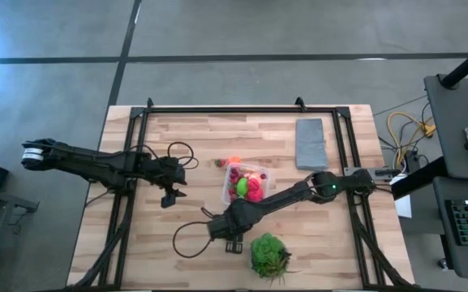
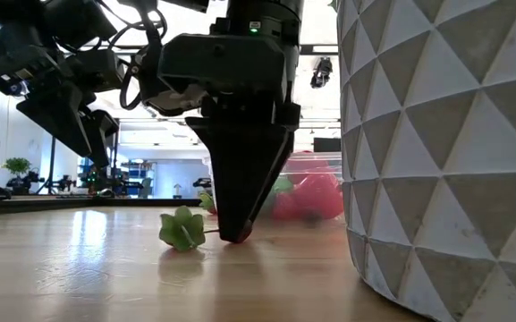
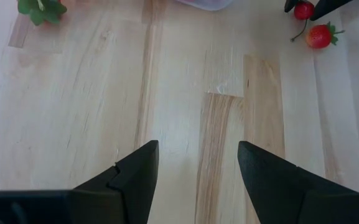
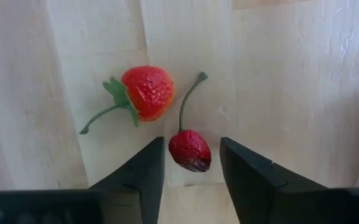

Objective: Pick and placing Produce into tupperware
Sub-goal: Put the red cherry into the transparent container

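Right gripper (image 4: 191,163): I see it down at the table, fingers narrowed around a small dark-red cherry (image 4: 190,150); contact I cannot tell.
Strawberry (image 4: 147,92): just beside the cherry, lying free on the wood.
Tupperware (image 1: 246,183): near the right gripper, holding pink, red and green produce (image 1: 250,186).
Left gripper (image 3: 198,180): I see it well apart from the tupperware, fingers spread, empty.
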Controlling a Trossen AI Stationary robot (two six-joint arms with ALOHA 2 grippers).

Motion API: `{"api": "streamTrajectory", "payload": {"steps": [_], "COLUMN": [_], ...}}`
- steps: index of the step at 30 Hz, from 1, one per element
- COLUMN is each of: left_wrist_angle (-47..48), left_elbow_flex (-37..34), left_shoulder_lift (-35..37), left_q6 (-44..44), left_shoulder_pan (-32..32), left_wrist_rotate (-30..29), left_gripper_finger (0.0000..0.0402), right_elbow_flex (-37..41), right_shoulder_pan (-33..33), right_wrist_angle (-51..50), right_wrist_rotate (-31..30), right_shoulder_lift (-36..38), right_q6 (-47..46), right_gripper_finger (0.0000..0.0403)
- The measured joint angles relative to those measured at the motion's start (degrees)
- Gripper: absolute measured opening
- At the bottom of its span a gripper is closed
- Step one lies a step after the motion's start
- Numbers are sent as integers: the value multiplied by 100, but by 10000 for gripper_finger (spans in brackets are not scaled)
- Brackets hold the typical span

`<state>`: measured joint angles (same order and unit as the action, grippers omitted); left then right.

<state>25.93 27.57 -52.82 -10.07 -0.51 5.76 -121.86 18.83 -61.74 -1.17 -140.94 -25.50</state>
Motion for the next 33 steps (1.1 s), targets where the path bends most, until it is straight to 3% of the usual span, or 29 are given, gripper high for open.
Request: {"api": "streamTrajectory", "payload": {"steps": [9,19,30,33], "left_wrist_angle": [0,0,0,1], "left_elbow_flex": [0,0,-2,-2], "left_shoulder_lift": [0,0,2,2], "left_q6": [1,0,0,0], "left_shoulder_pan": [-4,-4,2,2], "left_wrist_rotate": [-1,0,0,-1], "left_gripper_finger": [206,206,206,206], "right_elbow_flex": [7,7,-218,-529], "right_shoulder_pan": [4,2,2,6], "right_wrist_angle": [72,59,6,-28], "right_wrist_rotate": [-387,-339,-178,-513], "right_shoulder_lift": [2,9,43,170], "right_q6": [-2,-2,-541,-910], "right_gripper_finger": [114,57,50,50]}}
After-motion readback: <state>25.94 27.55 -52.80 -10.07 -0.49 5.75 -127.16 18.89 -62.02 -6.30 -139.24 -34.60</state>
